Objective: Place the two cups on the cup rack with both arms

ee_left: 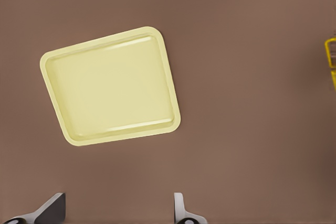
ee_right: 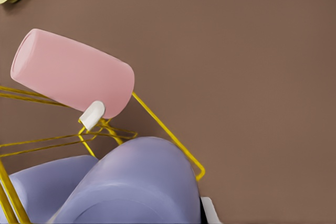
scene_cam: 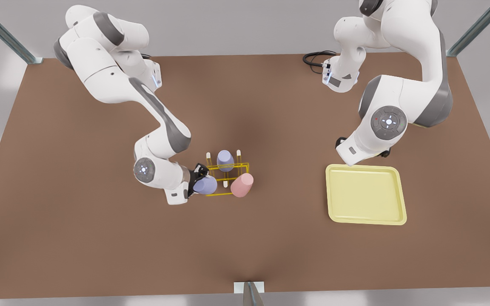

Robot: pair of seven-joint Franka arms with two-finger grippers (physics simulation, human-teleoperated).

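Right gripper (scene_cam: 197,180): at the rack's 9 o'clock end in the front view, black fingers closed around a lavender cup (scene_cam: 206,185), grasping it. In the right wrist view that lavender cup (ee_right: 142,182) bulks close to the lens, one pale fingertip (ee_right: 209,209) showing at its side. The cup is at the rack's near-left corner, over or on a peg; whether it is fully seated cannot be told.

Cup rack (scene_cam: 228,170): bright yellow wire frame, white-tipped pegs, mid-table. Second lavender cup (scene_cam: 225,160) sits inverted on a peg at the rack's 12 o'clock side. Pink cup (scene_cam: 242,185) hangs tilted at the rack's 4 o'clock corner, mouth toward the frame. The right wrist view shows the pink cup (ee_right: 73,74) leaning on the wire with a bare peg tip (ee_right: 92,115) just beside it.

Left gripper (ee_left: 118,211): fingers spread apart, nothing between them, hovering above bare table (ee_left: 252,129) near the pale yellow tray (ee_left: 110,85). In the front view this arm's wrist stands at the tray's (scene_cam: 366,194) 11 o'clock corner. It waits.

Progress, as judged: nearly done. Pink looks placed, the gripped lavender is at the rack but not yet let go. Left to do: release and back the right arm away without dragging the frame.
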